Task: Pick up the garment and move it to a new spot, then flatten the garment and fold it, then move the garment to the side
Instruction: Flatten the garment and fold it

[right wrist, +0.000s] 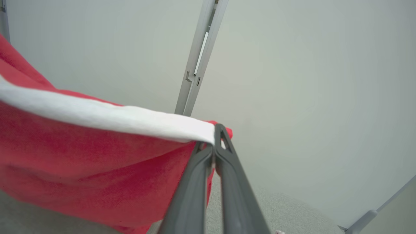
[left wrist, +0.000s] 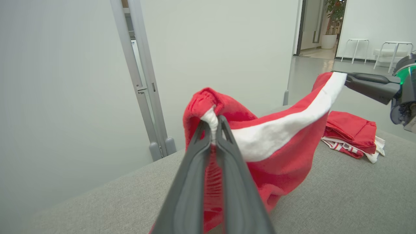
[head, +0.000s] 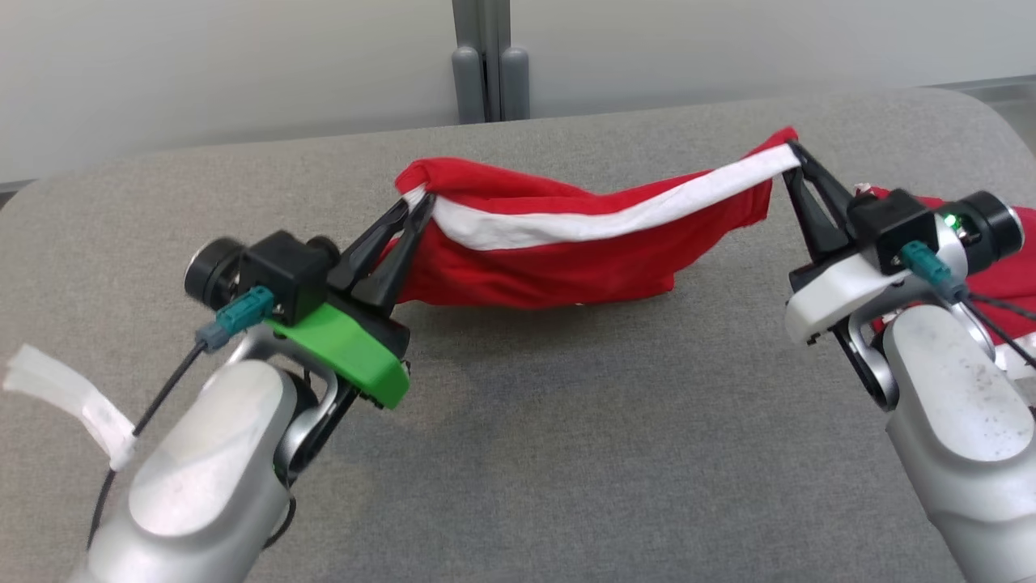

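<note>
The garment (head: 566, 259) is red with a white band along its top edge. It hangs stretched between my two grippers above the grey table (head: 518, 453), its lower edge clear of the surface. My left gripper (head: 417, 202) is shut on the band's left end. My right gripper (head: 795, 150) is shut on the band's right end. In the left wrist view the left gripper (left wrist: 214, 125) pinches bunched white cloth of the garment (left wrist: 279, 156). The right wrist view has the right gripper (right wrist: 217, 136) clamped on the corner of the garment (right wrist: 91, 146).
A folded pile of red and white clothes (left wrist: 352, 135) lies on the table's right side, partly behind my right arm (head: 955, 389). A grey post (head: 490, 61) stands against the wall behind the table. White tape (head: 73, 397) hangs from my left arm's cable.
</note>
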